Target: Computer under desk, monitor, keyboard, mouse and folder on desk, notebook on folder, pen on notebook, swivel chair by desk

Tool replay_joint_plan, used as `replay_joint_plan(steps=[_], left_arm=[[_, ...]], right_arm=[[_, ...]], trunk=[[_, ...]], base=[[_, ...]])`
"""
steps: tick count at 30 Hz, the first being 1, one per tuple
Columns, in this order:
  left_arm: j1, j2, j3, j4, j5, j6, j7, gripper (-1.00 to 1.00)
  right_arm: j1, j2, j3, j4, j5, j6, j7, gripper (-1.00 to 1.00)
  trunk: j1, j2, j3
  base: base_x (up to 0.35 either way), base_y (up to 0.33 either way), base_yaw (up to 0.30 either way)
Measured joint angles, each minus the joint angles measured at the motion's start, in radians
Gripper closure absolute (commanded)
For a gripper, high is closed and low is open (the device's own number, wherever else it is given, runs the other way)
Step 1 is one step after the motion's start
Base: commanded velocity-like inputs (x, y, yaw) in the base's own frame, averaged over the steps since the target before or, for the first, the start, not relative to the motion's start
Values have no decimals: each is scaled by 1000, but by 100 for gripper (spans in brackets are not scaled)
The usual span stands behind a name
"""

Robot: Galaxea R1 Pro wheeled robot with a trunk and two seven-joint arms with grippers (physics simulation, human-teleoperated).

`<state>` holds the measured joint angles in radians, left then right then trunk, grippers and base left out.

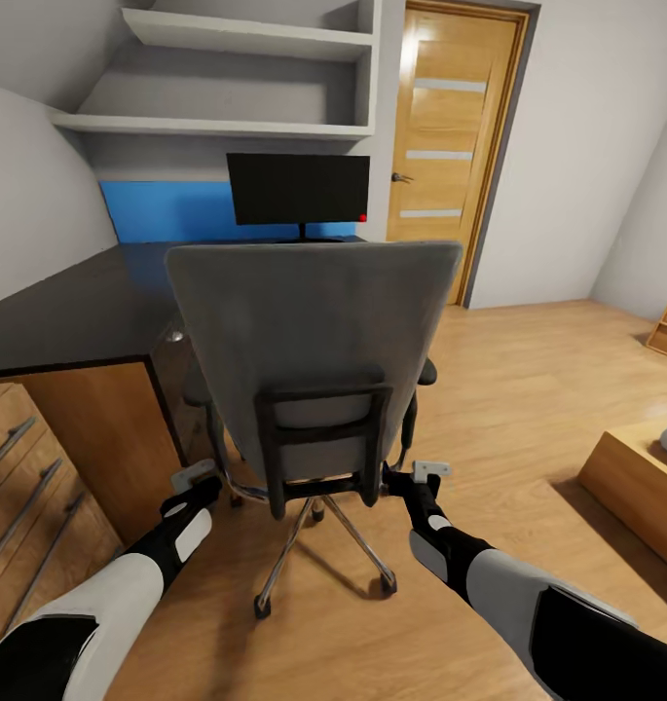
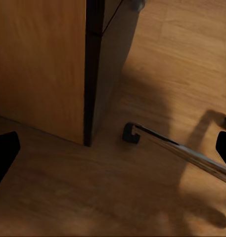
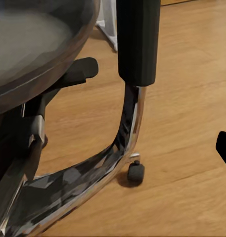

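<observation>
- Swivel chair [image 1: 314, 360] stands in the middle of the head view with its grey backrest turned to the robot, between the two pincers.
- Left gripper [image 1: 199, 479] hangs at the lower left of the chair's back, near the chrome frame. In the left wrist view only two dark finger tips show at the side edges, well apart, so I judge it spread and holding nothing.
- Right gripper [image 1: 428, 474] hangs at the lower right of the backrest, just beside the black armrest post [image 3: 137, 39]. One dark tip shows at the right edge of the right wrist view; whether it is spread I cannot tell.
- Both arms look about equally near to the chair, one on each side of it.
- Outward from the pincers, the desk [image 1: 70, 302] lies at the left and behind the chair, its black top reaching to the upper middle of the frame.
- Monitor [image 1: 298, 189] stands upright on the desk, straight behind the backrest.
- Judgement: the chair lies forward of both pincers, already close to the desk; the seat is hidden behind the backrest.
</observation>
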<state>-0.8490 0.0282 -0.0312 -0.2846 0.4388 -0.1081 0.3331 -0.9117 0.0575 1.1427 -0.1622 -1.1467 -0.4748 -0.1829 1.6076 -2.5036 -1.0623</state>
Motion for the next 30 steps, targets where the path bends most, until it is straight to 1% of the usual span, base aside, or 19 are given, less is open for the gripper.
replay_joint_plan(steps=[1,4,17,23,30], left_arm=[[0,0,-1,0,0,0,-1,-100],[0,0,-2,-1,-1,0,-3,-100],[0,0,-2,-1,-1,0,-5,-100],[0,1,-2,-1,-1,1,-4,-100],[0,0,-3,0,-1,2,-6,-100]], right_arm=[[0,0,-2,0,-3,-1,0,-100],[0,1,2,-1,10,1,2,-100],[0,2,2,-1,10,1,0,-100],[0,2,2,-1,10,1,0,-100],[0,4,2,-2,11,1,0,-100]], trunk=[[0,0,0],[0,0,0],[1,0,0],[1,0,0],[1,0,0]], base=[[76,-18,0],[-84,-6,0],[-274,-18,0],[-185,-133,0],[-230,-224,0]])
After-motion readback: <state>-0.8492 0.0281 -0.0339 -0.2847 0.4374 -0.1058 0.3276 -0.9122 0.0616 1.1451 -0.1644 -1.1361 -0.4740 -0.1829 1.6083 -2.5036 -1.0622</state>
